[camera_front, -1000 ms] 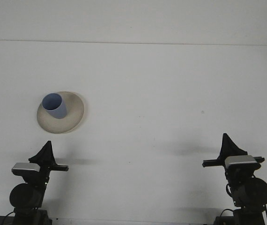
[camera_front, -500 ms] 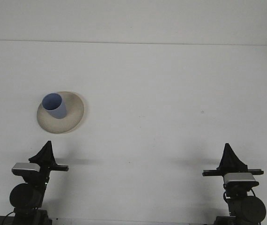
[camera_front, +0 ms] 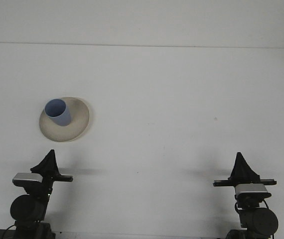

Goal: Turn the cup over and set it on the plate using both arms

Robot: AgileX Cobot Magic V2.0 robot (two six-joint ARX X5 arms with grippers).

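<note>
The pale blue plastic cup (camera_front: 58,112) stands mouth-up on the round cream-coloured ceramic plate (camera_front: 79,122), set toward the plate's left side, on the left half of the plain white bench (camera_front: 182,99). It sits upright with its open rim facing up and nothing touching it.

Both arms are drawn back to the near edge of the bench. The left pincer (camera_front: 48,163) sits low at the bottom left, near the plate but clear of it. The right pincer (camera_front: 243,169) sits low at the bottom right, well apart from the cup and plate. Each pincer points away from the camera and shows only as a dark wedge, so I cannot tell whether either is released or clenched; neither is grasping anything.

Judging from this layout, the task looks finished or at its very end: the cup is flipped upright and resting on the plate, and the arms are parked at what seems to be their rest pose. If any move is left, it calls only for settling the arms at rest without brushing the plate, which lies just ahead of the left arm.
</note>
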